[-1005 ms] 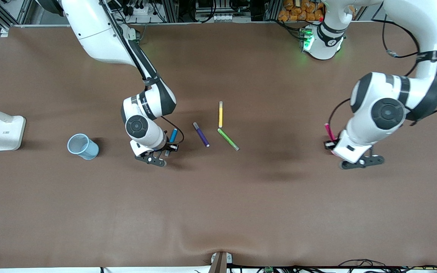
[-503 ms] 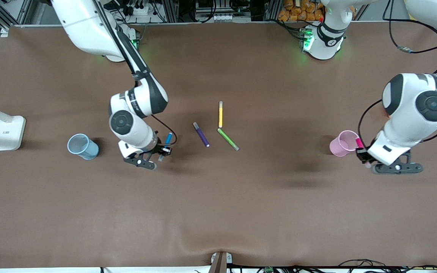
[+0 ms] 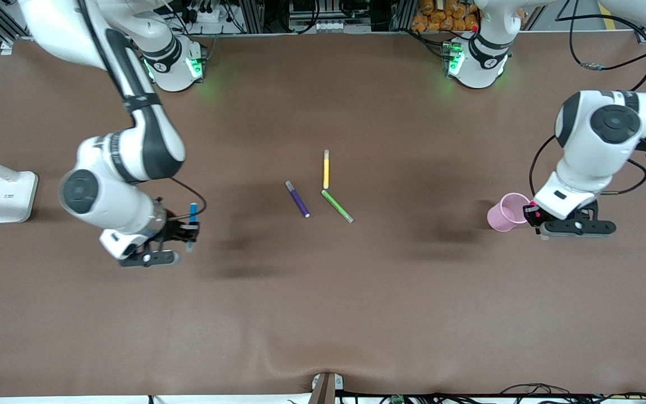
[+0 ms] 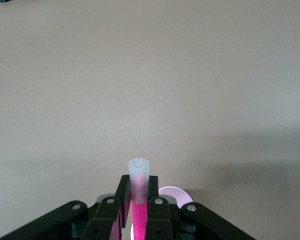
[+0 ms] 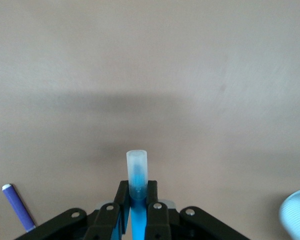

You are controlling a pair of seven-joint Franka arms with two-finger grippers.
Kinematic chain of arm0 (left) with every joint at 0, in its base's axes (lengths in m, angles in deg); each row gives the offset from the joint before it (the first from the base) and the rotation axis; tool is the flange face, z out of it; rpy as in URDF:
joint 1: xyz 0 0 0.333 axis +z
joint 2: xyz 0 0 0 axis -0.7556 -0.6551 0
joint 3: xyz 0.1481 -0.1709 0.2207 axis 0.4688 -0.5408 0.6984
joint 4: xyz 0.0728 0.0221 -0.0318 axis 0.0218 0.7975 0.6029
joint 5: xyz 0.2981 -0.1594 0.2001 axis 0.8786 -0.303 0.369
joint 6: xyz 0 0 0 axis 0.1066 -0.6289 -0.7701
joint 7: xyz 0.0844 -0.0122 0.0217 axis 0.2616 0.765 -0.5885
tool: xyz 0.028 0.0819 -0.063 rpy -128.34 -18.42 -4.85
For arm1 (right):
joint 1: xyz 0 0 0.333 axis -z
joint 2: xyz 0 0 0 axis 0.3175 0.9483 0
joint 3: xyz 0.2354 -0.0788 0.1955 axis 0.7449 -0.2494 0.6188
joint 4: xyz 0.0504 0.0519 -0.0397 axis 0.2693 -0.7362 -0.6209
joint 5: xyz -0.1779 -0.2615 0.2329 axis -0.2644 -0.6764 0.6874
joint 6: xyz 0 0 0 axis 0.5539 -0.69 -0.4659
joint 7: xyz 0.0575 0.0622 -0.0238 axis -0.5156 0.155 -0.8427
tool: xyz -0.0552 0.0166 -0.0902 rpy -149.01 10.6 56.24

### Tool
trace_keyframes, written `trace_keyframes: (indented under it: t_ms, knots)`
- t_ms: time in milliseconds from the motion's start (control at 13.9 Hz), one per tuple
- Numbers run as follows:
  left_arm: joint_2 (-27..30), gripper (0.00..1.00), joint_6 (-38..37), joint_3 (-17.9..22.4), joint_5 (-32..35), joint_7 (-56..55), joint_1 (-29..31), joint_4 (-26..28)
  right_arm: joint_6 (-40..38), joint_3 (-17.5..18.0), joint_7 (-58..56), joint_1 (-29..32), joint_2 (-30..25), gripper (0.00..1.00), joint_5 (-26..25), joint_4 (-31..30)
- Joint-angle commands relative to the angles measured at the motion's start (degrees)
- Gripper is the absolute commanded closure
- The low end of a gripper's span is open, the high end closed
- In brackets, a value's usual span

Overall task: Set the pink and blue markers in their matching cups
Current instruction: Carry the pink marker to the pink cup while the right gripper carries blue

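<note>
Progress, as we judge it, stands about halfway: both markers are lifted and carried, neither yet dropped into a cup. We see the left gripper closed on the pink marker, hanging at the rim of the pink cup at the left arm's end of the worktop; only a sliver of the cup shows under the marker in the left wrist view. The right gripper is clamped on the blue marker, held upright over bare worktop at the right arm's end; the blue cup appears only as a blurred pale edge in the right wrist view, so alignment is left there. Both markers are slim smooth cylinders with frosted translucent ends. The worktop is a matte brown cloth. Purple marker, yellow marker and green marker lie flat mid-table, untouched.
</note>
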Motion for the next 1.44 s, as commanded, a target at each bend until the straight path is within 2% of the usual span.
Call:
trace_keyframes:
  t_ms: [0, 215, 431, 574, 862, 933, 1005, 1221, 1364]
  knots:
    - [1.5, 1.0, 4.34, -0.07, 4.54, -5.7, 0.28, 4.94, -2.97, 1.23, -8.92, 4.07, -4.72, 1.0, 4.74, 0.2]
    - [0.53, 1.0, 8.2, -0.07, 5.24, -6.94, 0.37, 6.44, -9.99, 1.06, -22.6, 10.74, -7.63, 1.0, 20.53, 0.37]
    - [-0.7, 1.0, 9.53, 0.01, 5.42, -7.38, 0.45, 6.79, -18.24, 1.06, -36.6, 17.6, -8.08, 1.0, 31.18, 1.51]
    - [-2.1, 1.0, 11.29, 0.1, 5.6, -7.47, 0.72, 6.88, -23.44, 0.97, -42.24, 21.03, -7.91, 1.0, 36.56, 3.0]
    - [-3.42, 1.0, 11.9, 0.02, 6.13, -7.82, 1.69, 7.23, -32.06, 0.97, -49.54, 25.96, -7.47, 1.0, 43.78, 3.27]
    - [-3.51, 0.8, 11.91, 0.02, 6.13, -8.43, 1.69, 7.14, -33.2, 0.97, -52.95, 27.01, -7.29, 1.0, 44.49, 3.27]
    - [-3.43, 0.01, 11.73, 0.02, 6.21, -8.44, 1.69, 7.06, -33.56, 0.97, -57.08, 27.89, -7.2, 1.0, 44.49, 3.27]
    - [-2.64, 0.0, 10.34, -0.07, 6.22, -7.91, 1.69, 4.96, -35.14, 0.88, -70.7, 30.79, -6.5, 1.0, 44.4, 3.18]
    - [-2.64, 0.0, 5.17, -0.16, 6.13, -7.82, 1.6, 1.28, -35.5, 0.79, -78.79, 32.03, -5.8, 1.0, 43.62, 2.84]
